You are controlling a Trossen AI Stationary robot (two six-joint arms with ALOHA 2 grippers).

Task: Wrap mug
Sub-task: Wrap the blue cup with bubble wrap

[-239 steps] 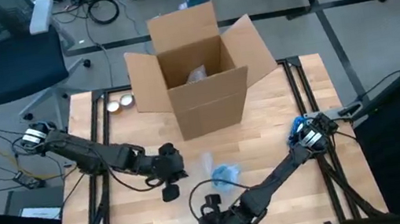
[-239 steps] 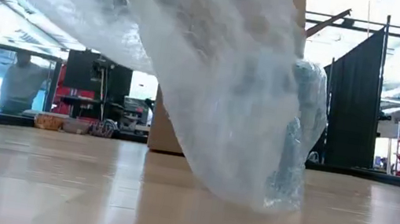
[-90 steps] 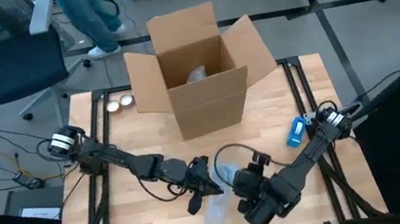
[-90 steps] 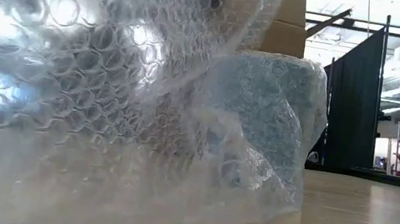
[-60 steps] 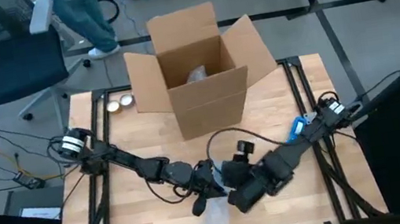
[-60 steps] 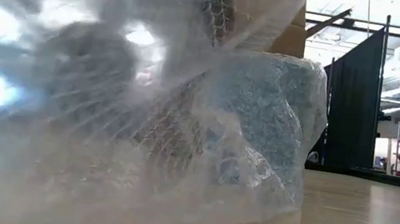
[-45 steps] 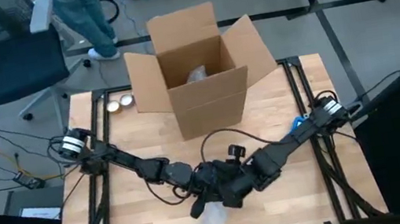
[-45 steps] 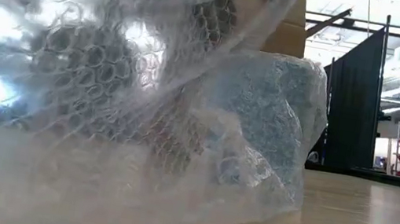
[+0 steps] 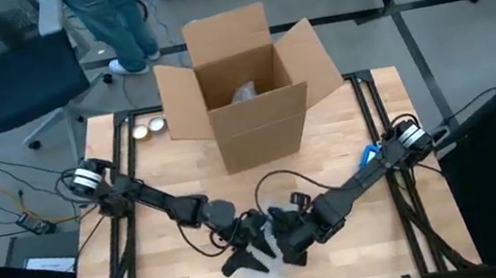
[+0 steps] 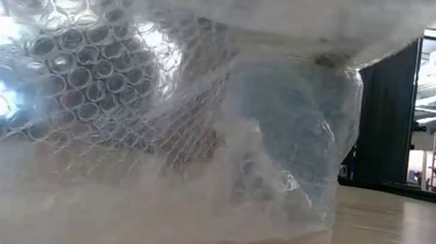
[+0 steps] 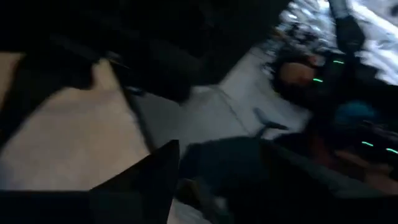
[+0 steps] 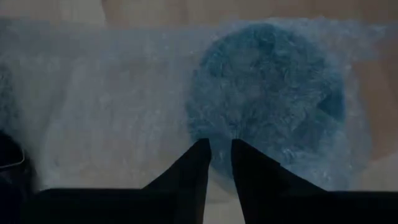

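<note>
Both arms meet at the near middle of the tabletop [image 9: 346,134], in front of the open cardboard box [image 9: 245,85]. Right tool [image 12: 220,160]: fingers nearly together, a thin pinch of bubble wrap [image 12: 112,93] between the tips, directly over the blue mug [image 12: 267,102], which lies under the film. Left tool [image 9: 247,241] just beside it at the wrap's edge; cannot tell its grip, its wrist view being dark and smeared. Low view: mug [image 10: 284,141] stands on the wood, fully veiled by wrap [image 10: 75,92]. A person's legs [image 9: 117,20] beyond the far edge
</note>
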